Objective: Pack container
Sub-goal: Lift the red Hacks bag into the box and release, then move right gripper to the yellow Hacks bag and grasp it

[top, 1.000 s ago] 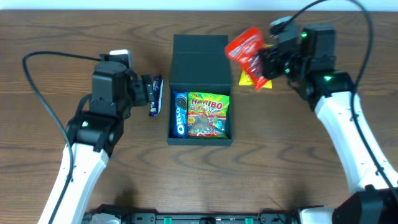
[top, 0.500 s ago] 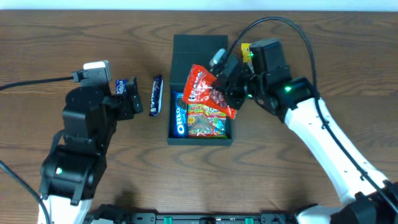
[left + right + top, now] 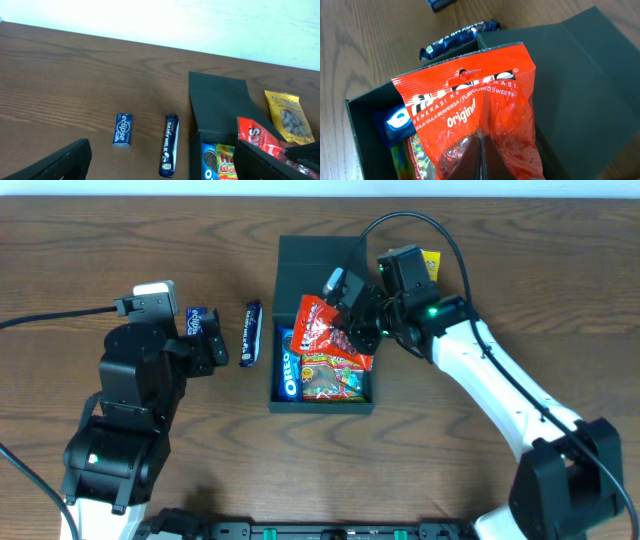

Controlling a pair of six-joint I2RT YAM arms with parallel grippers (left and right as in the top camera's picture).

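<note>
The dark teal-green container (image 3: 288,402) stands open in mid-table, its flap lid (image 3: 320,275) lying back. Inside lie a blue Oreo pack (image 3: 290,370) and a Haribo bag (image 3: 335,375). My right gripper (image 3: 352,330) is shut on a red sweets packet (image 3: 325,330) and holds it over the box opening; the right wrist view shows the packet (image 3: 470,110) pinched between the fingers (image 3: 481,162). My left gripper (image 3: 212,340) is open and empty, left of the box, near a Dairy Milk bar (image 3: 170,152) and a blue Eclipse pack (image 3: 123,130).
A yellow snack bag (image 3: 430,262) lies at the back right behind the right arm; it also shows in the left wrist view (image 3: 290,115). The Dairy Milk bar (image 3: 250,333) lies between my left gripper and the box. Bare wooden table lies in front.
My right gripper carried the red packet from the back right, leftward, to over the open box. My left arm drew back to the left, uncovering the Eclipse pack.
</note>
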